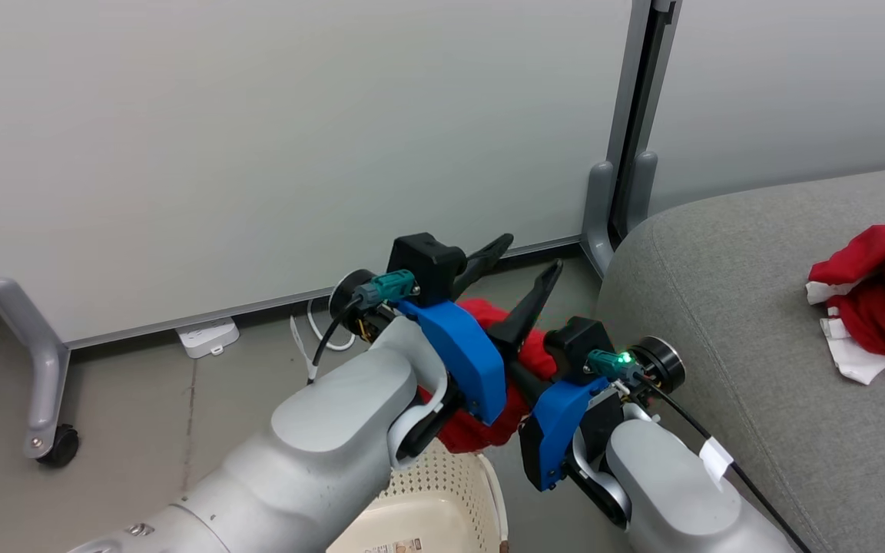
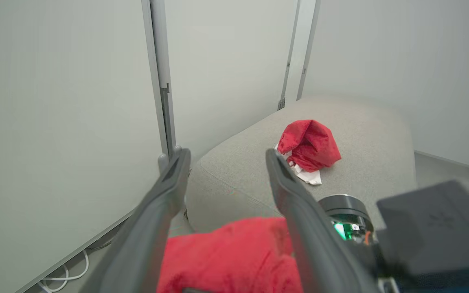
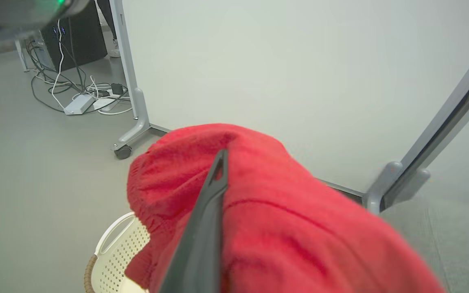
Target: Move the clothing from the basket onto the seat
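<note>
R gripper (image 3: 224,162) clamped on a red garment (image 3: 291,211), held clear above the basket (image 3: 112,252) — one finger shows, the other is buried under fabric draped over it. L gripper (image 1: 532,253) stands spread and empty, the same garment bunched low betw. its fingers near their roots, not pinched. Beyond the L fingertips a second red garment (image 2: 310,146) w/ white trim lies crumpled on the seat (image 2: 360,134). Judged: the knit is light, soft and floppy, not fragile — but it sags either side of the jaws, so a pinch deep in a thick fold near mid-bundle should hold better than an edge.
</note>
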